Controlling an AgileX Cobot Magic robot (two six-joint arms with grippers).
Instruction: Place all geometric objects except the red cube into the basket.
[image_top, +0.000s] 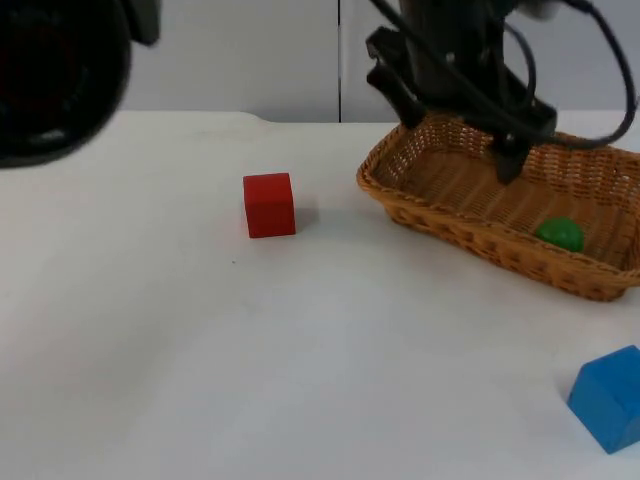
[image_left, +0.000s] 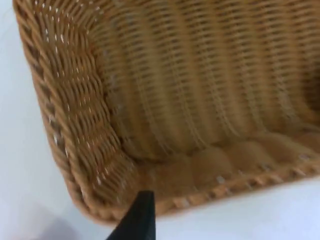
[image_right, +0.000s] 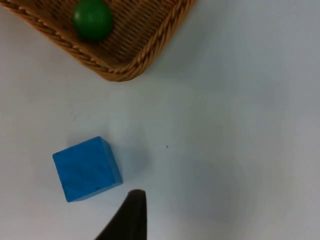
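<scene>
The left gripper (image_top: 505, 165) hangs over the wicker basket (image_top: 420, 205), its jaws open. The right gripper (image_right: 131, 216) hovers near the blue cube (image_right: 86, 169) on the worktop (image_top: 300, 340), grip unclear. The green ball (image_top: 559, 234) lies inside the basket; the red cube (image_top: 269, 204) rightly stays out.

— What do I have on the white table (image_top: 300, 350)?
— I see a red cube (image_top: 269, 205) left of the wicker basket (image_top: 470, 190); a blue cube (image_top: 610, 397) sits nearer, well apart from both.
</scene>
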